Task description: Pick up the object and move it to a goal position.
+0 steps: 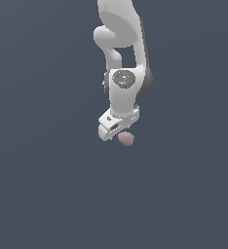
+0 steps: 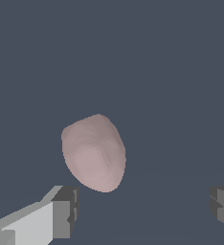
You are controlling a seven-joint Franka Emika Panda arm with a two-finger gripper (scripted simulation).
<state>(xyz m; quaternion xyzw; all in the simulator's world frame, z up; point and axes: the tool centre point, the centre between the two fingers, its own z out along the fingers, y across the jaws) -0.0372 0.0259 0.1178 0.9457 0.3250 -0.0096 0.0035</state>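
The object (image 1: 126,139) is a small, dull pinkish-brown rounded lump on the flat grey floor. In the exterior view the white arm's hand sits just above and left of it and leaves it uncovered. In the wrist view the object (image 2: 95,153) is large and egg-shaped, lying beyond the line between the two fingers. My gripper (image 2: 142,210) is open: one dark-padded finger (image 2: 63,213) shows on one side and the other finger (image 2: 222,206) far apart on the other. Nothing is held between them. The fingers are hidden in the exterior view.
The plain dark grey floor (image 1: 47,185) fills both views. No other objects or a goal marker show.
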